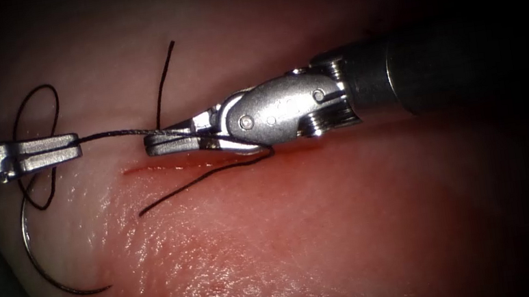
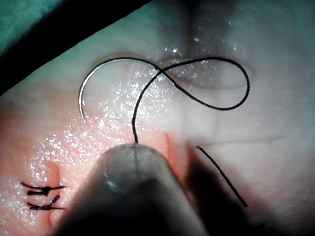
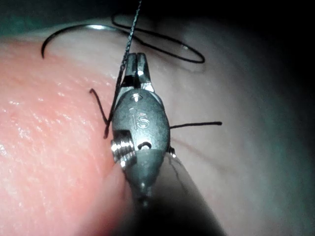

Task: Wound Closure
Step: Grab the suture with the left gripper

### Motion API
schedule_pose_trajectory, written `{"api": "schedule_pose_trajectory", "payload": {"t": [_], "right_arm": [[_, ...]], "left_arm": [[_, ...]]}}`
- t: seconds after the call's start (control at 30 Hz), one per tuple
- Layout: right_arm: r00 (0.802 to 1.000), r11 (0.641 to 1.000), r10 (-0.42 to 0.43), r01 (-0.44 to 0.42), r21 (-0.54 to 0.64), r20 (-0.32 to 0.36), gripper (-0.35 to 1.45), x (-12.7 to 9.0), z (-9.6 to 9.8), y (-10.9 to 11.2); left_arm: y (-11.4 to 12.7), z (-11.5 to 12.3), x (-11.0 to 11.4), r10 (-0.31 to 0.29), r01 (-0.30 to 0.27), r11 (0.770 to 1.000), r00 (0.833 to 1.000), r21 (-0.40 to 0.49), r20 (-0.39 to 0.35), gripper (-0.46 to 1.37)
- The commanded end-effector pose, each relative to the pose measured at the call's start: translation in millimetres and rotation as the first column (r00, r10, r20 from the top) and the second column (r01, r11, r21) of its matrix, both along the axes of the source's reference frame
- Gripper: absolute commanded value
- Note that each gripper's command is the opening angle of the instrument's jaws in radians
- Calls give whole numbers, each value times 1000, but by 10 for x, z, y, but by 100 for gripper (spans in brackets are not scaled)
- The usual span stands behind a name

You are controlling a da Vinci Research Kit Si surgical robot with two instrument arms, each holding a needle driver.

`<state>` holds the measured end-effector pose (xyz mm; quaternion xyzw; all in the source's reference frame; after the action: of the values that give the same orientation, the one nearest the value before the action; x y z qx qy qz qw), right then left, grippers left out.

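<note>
Overhead endoscope; close wrist views

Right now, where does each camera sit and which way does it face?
Endoscope: above and in front, facing the cut; left pincer shut on the thread, thread draped over the right pincer.
Left wrist: looks along the left shaft onto the tissue.
Right wrist: looks along the right shaft at its own pincer.
Shared: all three show the needle lying free on the tissue, left of the cut, held by neither tool.
</note>
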<state>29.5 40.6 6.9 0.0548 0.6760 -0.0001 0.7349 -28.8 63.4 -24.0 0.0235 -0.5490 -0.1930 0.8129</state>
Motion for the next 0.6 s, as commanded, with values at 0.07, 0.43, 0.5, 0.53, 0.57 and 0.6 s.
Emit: {"api": "schedule_pose_trajectory", "payload": {"t": [0.07, 0.43, 0.5, 0.53, 0.57, 0.6], "right_arm": [[1000, 1000, 1, -1, 0, 1, -35, 0, 0, 0], [999, 1000, -21, 21, 6, -24, -35, 17, 1, 17], [999, 1000, -21, 21, 5, -24, -35, 19, 1, 17], [999, 1000, -22, 22, 4, -24, -35, 20, 2, 16], [999, 1000, -23, 23, 3, -24, -35, 20, 2, 14], [999, 1000, -25, 25, 1, -24, -35, 20, 3, 12]], "left_arm": [[0, 0, 0, -5, 5, 1000, 1000, -1, -1, -35], [3, -2, 1, -2, 2, 1000, 1000, 3, -2, -32], [1, -3, 1, -5, 5, 1000, 1000, 1, -3, -28], [-1, -4, 1, -6, 6, 1000, 1000, 0, -5, -27], [-3, -6, 1, -9, 9, 1000, 1000, -1, -6, -27], [-5, -8, 2, -6, 6, 1000, 1000, 0, -8, -26]]}}
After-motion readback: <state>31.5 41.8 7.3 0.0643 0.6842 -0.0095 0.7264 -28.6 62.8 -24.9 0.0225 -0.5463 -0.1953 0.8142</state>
